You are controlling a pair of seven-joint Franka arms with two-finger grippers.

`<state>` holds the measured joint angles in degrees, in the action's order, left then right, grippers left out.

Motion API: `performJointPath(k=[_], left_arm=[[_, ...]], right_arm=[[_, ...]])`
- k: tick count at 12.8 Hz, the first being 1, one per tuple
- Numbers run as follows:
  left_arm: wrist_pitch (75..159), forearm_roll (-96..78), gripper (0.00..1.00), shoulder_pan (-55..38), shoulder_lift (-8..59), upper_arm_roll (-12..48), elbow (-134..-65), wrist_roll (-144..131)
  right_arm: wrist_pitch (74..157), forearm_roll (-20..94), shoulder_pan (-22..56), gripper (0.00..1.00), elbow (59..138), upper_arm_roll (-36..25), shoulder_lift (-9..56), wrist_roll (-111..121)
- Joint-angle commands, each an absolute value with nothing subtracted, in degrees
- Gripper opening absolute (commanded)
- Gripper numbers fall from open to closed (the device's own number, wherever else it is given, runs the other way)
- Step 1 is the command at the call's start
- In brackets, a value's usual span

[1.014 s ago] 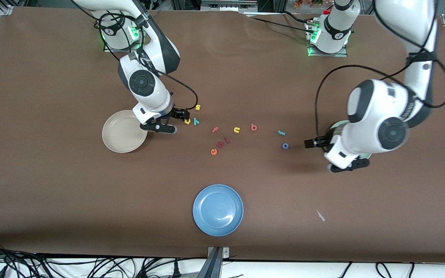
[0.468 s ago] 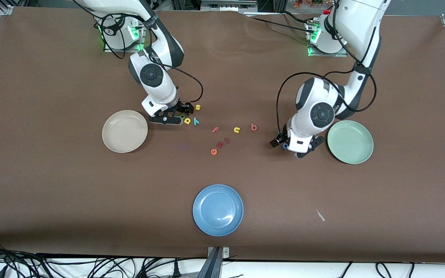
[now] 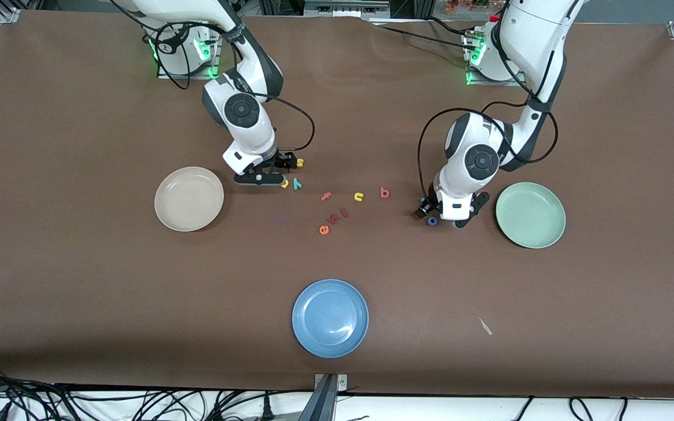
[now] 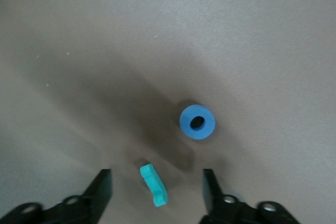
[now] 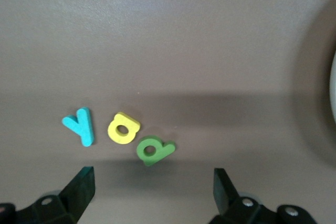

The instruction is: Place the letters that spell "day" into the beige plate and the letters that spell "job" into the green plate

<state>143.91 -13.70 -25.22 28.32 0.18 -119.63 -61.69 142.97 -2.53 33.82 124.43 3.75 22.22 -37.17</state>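
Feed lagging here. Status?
Left gripper open, straddling teal j. Right gripper open over green d. All three plates empty. Nothing blocking.

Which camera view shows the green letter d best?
The right wrist view shows the green d best: it lies whole on the table beside the yellow a, near the open right gripper. In the front view that gripper's body hides it. The left wrist view does not show it.

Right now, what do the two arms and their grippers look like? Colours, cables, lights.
Both arms are glossy white with dark grey joint sections and round black caps at the wrists. A loose black cable loops along each. Green lights glow at both bases. The left gripper and right gripper are black, with flat black fingers.
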Motion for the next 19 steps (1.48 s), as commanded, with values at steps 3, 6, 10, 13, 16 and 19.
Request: performJointPath(k=[3, 6, 10, 13, 16, 19], left_arm=[[143.9, -15.3, 0.54, -26.2, 27.0, 0.4, -121.0, -62.6], [143.9, -15.3, 0.36, -26.3, 27.7, 0.5, -120.9, -62.5], [140.8, -14.5, 0.0, -26.9, 27.6, 0.5, -120.4, -59.4], [130.6, -14.5, 0.0, -24.3, 23.0, 0.0, -116.8, -51.3], [110.6, -12.6, 0.0, -15.3, 18.7, -0.2, -108.6, -35.6], [106.4, -2.8, 0.0, -6.4, 18.5, -0.1, -106.8, -19.3]], right_arm=[[146.2, -6.2, 33.9, 1.0, 124.7, 3.8, 23.6, -30.3], [151.2, -6.2, 33.9, 1.0, 125.7, 3.8, 25.8, -29.9], [153.9, -6.2, 33.9, 1.0, 128.0, 3.7, 26.1, -29.0], [153.8, -6.1, 33.8, 1.0, 128.4, 3.7, 25.9, -29.0], [153.9, -6.1, 33.8, 1.0, 129.4, 3.6, 25.7, -29.1], [154.0, -6.1, 33.8, 0.9, 129.4, 3.5, 25.7, -29.0]])
